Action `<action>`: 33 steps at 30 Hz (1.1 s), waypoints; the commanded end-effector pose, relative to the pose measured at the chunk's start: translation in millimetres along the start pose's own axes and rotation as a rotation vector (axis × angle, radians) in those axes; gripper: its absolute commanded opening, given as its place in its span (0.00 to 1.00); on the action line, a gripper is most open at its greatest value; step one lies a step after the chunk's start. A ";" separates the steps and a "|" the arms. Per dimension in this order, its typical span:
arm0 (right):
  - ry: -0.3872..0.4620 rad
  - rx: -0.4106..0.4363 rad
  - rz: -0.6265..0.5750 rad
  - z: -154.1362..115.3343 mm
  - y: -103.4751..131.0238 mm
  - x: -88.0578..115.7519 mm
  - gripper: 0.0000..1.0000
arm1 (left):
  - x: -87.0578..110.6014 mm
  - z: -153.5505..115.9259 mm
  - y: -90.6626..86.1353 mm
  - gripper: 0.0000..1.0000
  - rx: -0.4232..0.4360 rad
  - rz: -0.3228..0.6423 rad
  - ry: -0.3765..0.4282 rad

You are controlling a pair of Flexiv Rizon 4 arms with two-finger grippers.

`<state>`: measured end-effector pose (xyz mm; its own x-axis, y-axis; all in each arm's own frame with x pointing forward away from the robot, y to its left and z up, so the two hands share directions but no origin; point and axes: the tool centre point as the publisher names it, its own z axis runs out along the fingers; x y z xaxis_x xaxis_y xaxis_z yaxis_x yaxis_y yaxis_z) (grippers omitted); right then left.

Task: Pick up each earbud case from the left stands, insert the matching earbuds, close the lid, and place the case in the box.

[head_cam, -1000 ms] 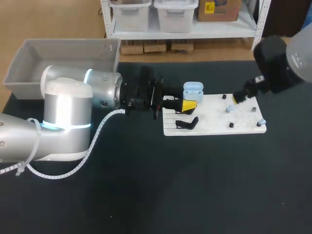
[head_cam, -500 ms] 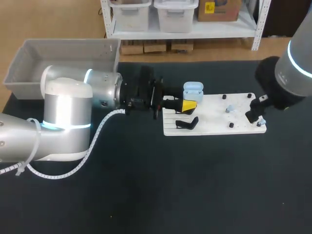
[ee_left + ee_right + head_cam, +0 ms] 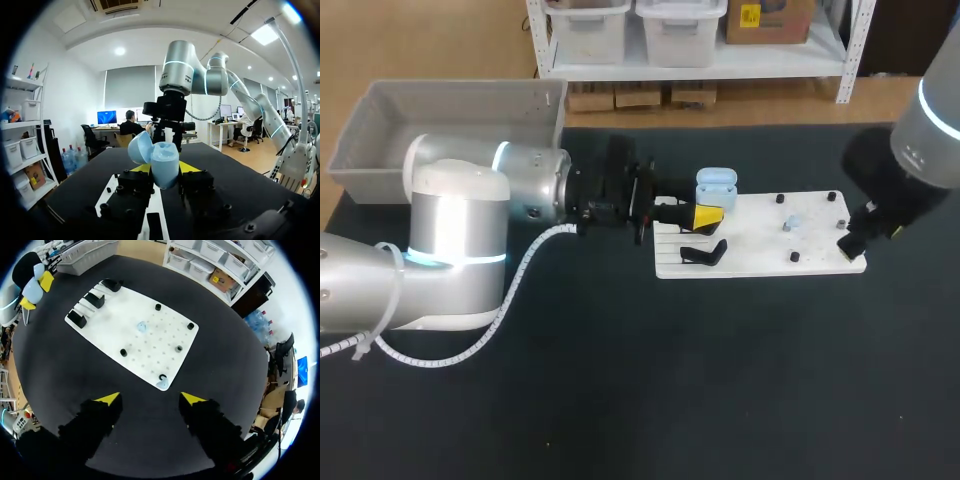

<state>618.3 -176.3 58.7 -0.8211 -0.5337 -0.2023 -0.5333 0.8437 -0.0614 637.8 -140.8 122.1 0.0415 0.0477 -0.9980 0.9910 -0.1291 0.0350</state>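
At a dark table (image 3: 720, 380), the left gripper (image 3: 705, 214) clamps a light-blue earbud case (image 3: 716, 184) between its two yellow-tipped fingers, one on each side; the case is held clear of the surface at the far-left end of a white board (image 3: 760, 250), its lid standing open and tipped back to one side in the left wrist view; black stands (image 3: 703, 253) sit on the striped end of the board just beside the held case; the right gripper (image 3: 150, 399) hangs above the board's near right corner with its fingers spread wide and nothing between them; one pale earbud (image 3: 142, 327) lies near the middle of the board among small black pegs (image 3: 158, 306), and a second earbud (image 3: 162, 384) lies at the corner of the board just ahead of the spread fingers; a grey box (image 3: 380, 150) stands at the table's back left, behind the left arm and well apart from the case.
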 end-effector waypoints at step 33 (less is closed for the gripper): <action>0.007 0.031 -0.028 46.3 -21.7 -4.9 0.49 | 0.4 0.4 -1.8 0.00 -0.007 0.003 -0.002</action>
<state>640.7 -189.6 18.3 -0.8067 -0.5584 -0.1937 -0.5503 0.8292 -0.0984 637.8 -140.7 122.1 0.0415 0.0477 -0.9980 0.9910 -0.1290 0.0350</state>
